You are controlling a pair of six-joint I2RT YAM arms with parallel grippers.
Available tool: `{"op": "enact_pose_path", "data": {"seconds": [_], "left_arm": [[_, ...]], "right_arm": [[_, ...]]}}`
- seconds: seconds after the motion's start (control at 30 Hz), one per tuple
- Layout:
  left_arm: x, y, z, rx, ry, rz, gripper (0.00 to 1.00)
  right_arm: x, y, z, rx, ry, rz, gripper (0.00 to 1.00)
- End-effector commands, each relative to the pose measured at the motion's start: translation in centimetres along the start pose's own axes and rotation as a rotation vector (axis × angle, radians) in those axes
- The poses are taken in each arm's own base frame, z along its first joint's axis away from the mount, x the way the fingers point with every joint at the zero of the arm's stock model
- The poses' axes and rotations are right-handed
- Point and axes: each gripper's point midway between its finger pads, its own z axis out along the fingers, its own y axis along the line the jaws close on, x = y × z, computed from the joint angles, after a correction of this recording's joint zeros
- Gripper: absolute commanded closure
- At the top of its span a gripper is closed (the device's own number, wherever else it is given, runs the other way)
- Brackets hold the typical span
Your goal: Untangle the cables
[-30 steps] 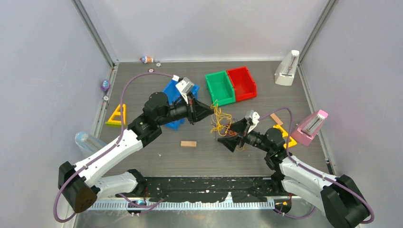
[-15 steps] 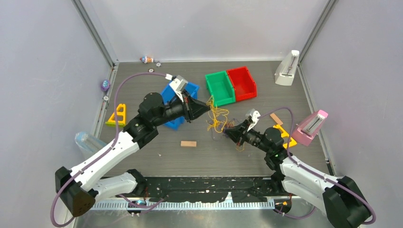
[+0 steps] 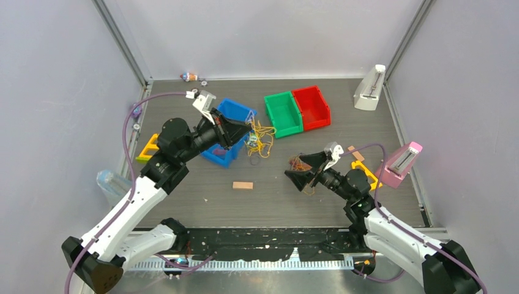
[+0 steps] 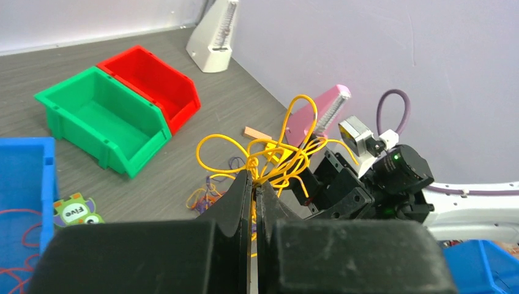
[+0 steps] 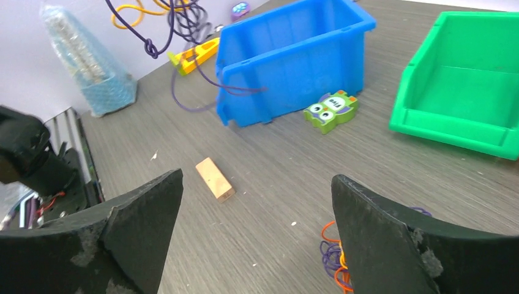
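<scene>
My left gripper (image 3: 246,135) is shut on a loose bundle of yellow cables (image 3: 262,136), held in the air beside the blue bin (image 3: 229,110). In the left wrist view the yellow loops (image 4: 272,156) stick out past the closed fingertips (image 4: 245,184). Purple strands (image 5: 174,37) hang with them in the right wrist view. A small orange and purple tangle (image 5: 333,257) lies on the table by my right gripper (image 3: 298,171). That gripper (image 5: 257,180) is open and empty above the table. Thin red strands (image 4: 18,269) lie inside the blue bin.
A green bin (image 3: 283,112) and a red bin (image 3: 312,105) stand at the back. A wooden block (image 3: 242,185) lies mid-table, an owl toy (image 5: 330,110) by the blue bin. A white metronome (image 3: 369,89) and a pink one (image 3: 401,164) stand on the right.
My left gripper has moved left and back toward the blue bin, pulling the yellow cables away from the small tangle. My right gripper has opened and stays near that tangle.
</scene>
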Motion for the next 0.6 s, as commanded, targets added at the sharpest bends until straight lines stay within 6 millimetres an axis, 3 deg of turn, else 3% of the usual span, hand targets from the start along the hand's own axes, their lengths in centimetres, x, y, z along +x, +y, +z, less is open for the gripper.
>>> {"op": "enact_pose_path", "data": {"seconds": [0.0, 0.57], "left_arm": [[-1.3, -2.8, 0.1, 0.123, 0.01, -0.007, 1.0], [1.5, -9.8, 2.9, 0.407, 0.115, -0.137, 1.0]], "right_arm": [[-1.3, 2.6, 0.1, -0.147, -0.048, -0.043, 0.05], [-1.1, 4.9, 0.0, -0.286, -0.047, -0.05, 0.05]]}}
